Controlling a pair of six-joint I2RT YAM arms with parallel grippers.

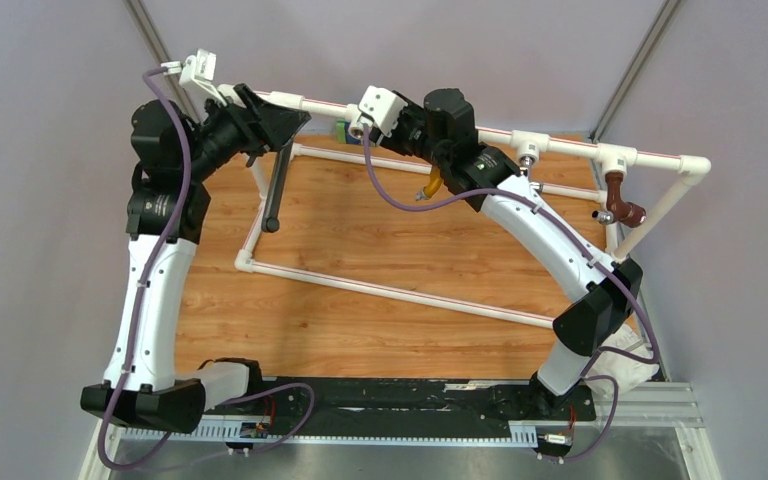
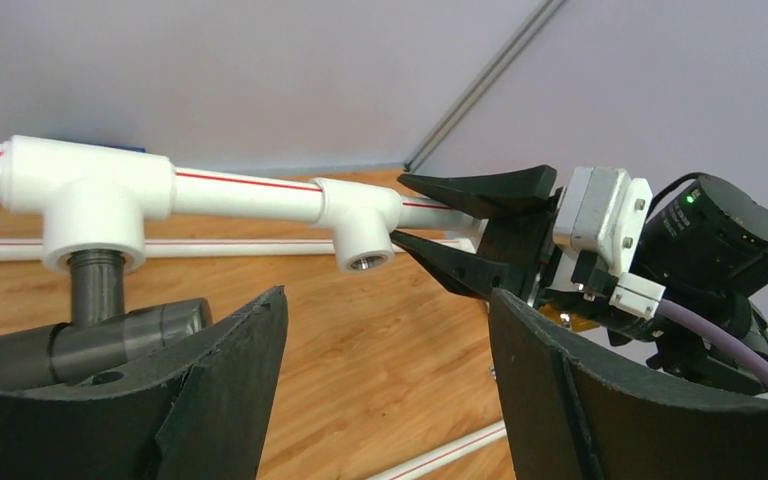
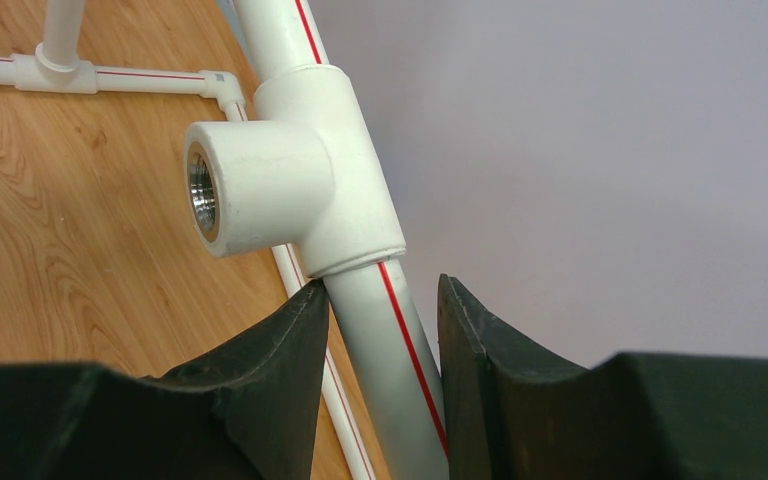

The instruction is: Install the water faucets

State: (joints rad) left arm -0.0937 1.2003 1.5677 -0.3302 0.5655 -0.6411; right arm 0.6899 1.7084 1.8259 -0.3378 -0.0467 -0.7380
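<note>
Two claws, left gripper (image 2: 385, 300) spread wide beside dark faucet (image 2: 95, 292); right gripper (image 3: 382, 290) clamping white pipe (image 3: 278, 30), just beside tee (image 3: 290, 170)

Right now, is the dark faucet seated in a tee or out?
In: faucet stem enters the tee socket; tightness cannot tell.

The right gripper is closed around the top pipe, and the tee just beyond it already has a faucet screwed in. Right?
No. That tee is empty, as the right wrist view shows. The right gripper is indeed closed around the pipe.
</note>
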